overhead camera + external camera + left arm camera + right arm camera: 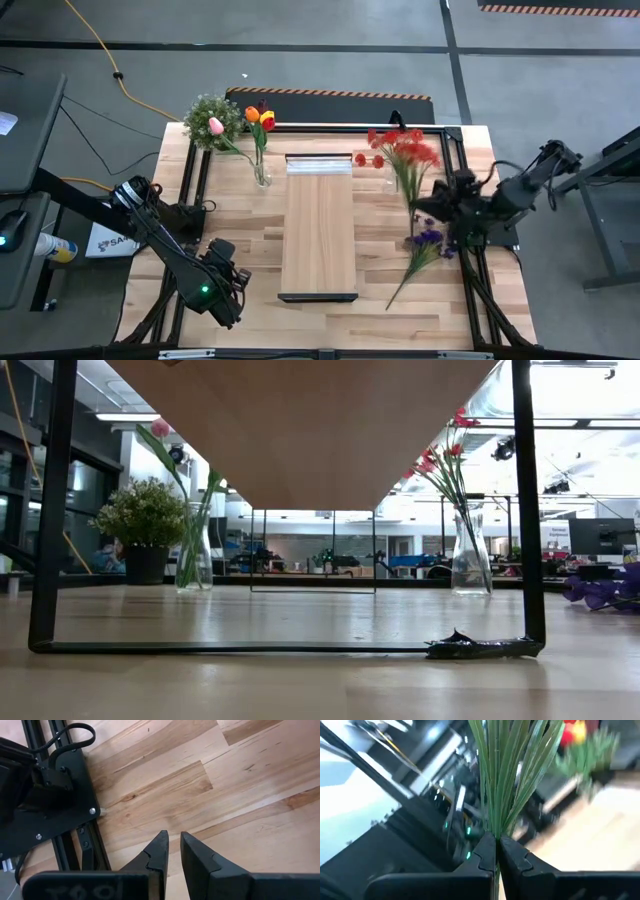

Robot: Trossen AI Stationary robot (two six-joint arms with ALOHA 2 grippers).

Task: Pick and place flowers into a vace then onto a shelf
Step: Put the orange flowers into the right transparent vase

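Holding a bunch of green stems, the right gripper [496,845] has its fingers pressed together on them in the right wrist view; the high view shows that these stems belong to the red flower spray [405,152], right of the frame's centre, lifted out of a clear vase [470,555] that only the low view shows well. The left gripper [174,851] is at the lower left of the high view, over bare tabletop [240,780]; its fingers are nearly together with a narrow gap and nothing between them.

The shelf [319,225] lies in the middle of the high view, with a pale strip at its upper end and a black bracket at its lower end. In the low view it shows from below as a wide wood plank on a black frame.

A second glass vase [261,172] with orange and yellow tulips [259,117] stands left of the shelf's upper end, and a pink tulip [215,126] leans beside the bushy potted plant [208,118]. A purple spray [428,240] lies flat on the tabletop at the right; the low view shows only its blossoms at the right edge.

A white box [108,240] at the left of the high view carries letters, too much hidden to read.
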